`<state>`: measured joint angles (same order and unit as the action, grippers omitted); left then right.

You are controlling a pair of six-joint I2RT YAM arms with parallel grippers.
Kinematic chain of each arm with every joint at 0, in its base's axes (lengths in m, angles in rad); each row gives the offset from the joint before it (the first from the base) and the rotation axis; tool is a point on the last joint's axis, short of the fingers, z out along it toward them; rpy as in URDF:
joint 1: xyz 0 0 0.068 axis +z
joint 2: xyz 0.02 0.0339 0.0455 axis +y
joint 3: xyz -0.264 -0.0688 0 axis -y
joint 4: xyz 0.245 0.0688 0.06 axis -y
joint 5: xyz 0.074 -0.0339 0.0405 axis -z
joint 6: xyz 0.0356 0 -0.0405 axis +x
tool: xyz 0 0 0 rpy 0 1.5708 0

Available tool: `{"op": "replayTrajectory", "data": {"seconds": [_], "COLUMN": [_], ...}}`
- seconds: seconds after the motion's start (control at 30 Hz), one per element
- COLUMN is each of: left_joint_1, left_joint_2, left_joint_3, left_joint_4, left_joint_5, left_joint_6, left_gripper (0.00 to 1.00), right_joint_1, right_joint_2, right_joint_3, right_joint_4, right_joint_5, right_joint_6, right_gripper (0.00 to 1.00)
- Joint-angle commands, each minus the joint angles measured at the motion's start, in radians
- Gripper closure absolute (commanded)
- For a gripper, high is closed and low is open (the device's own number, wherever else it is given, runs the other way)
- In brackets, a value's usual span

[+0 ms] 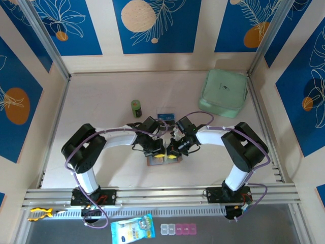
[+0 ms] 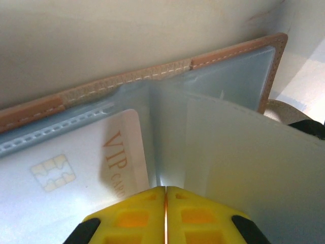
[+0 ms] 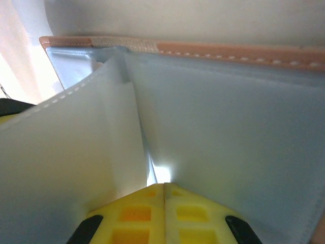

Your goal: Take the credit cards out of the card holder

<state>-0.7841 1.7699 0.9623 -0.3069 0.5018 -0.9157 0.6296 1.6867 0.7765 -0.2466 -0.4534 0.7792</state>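
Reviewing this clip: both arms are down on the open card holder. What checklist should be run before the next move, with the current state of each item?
1. Left pincer closed: ok, the yellow jaws meet at the holder's centre fold.
2. Right pincer closed: ok, the jaws meet between two spread sleeves.
3. Either pincer actually pinching a sleeve or a card: cannot tell.
4. Card holder lying open: ok, the tan edge and clear sleeves are spread.
5. VIP card removed: not ok, it sits inside its sleeve.
6. Blue card out on the table: ok, it lies beyond the holder.
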Motion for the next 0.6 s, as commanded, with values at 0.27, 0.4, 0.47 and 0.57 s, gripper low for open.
{"op": "replayTrajectory", "data": {"seconds": [0.27,0.4,0.47,0.57], "left_joint_1": [-0.013,-0.014,-0.016,-0.019], "left_joint_2": [0.022,0.016,0.011,0.01], "left_joint_3": [0.025,0.03,0.034,0.04], "left_joint_4": [0.02,0.021,0.016,0.008], "left_joint_5": [0.022,0.024,0.027,0.027], "left_joint_6": [-0.015,-0.02,-0.02,-0.02], "left_gripper": [0.9,0.9,0.9,0.9], "right_joint_1": [-0.004,-0.004,-0.005,-0.006], "right_joint_2": [-0.053,-0.053,-0.053,-0.057], "right_joint_3": [-0.054,-0.072,-0.077,-0.081], "right_joint_4": [-0.006,0.01,0.017,0.02], "right_joint_5": [-0.052,-0.052,-0.052,-0.047], "right_joint_6": [0.03,0.038,0.042,0.044], "right_gripper": [0.95,0.95,0.95,0.95]}}
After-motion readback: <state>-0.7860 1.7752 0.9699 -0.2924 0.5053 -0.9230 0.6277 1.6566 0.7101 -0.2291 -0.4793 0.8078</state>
